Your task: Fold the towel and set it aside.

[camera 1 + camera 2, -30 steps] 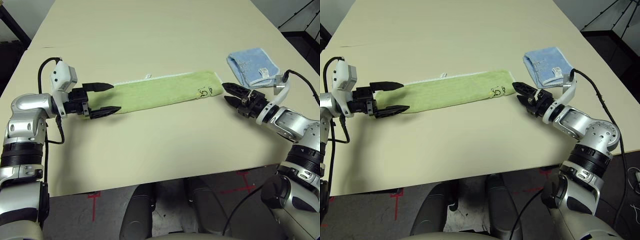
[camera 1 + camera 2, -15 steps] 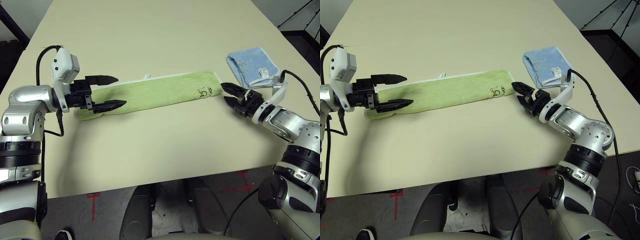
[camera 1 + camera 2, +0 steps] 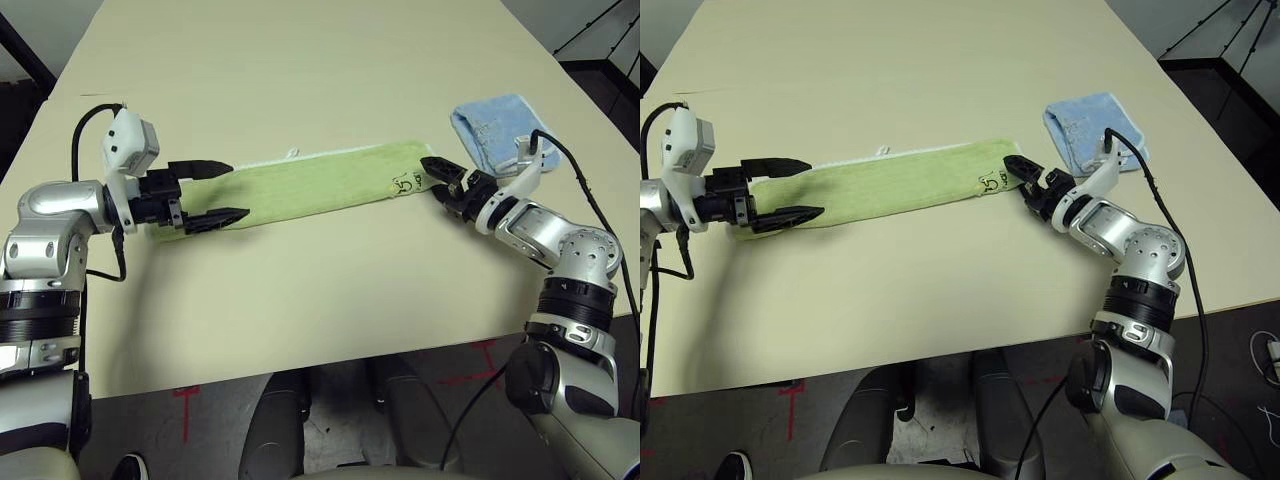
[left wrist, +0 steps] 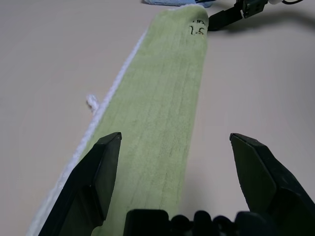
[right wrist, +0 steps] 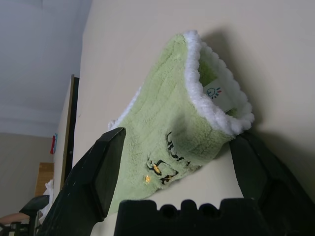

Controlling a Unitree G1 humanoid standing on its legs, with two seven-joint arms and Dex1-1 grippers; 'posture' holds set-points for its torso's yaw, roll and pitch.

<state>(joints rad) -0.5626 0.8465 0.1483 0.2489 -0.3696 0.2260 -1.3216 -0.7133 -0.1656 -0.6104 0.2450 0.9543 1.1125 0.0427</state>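
1. Both sets of jaws stand apart: the left gripper straddles one end of the towel, the right gripper sits at the logo end.
2. The towel lies as a long folded strip on the table.
3. A folded blue cloth lies near the right gripper.

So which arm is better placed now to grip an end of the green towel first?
Right. Its open fingers already straddle the logo end of the towel. The left fingers, also open, only hover over the other end.
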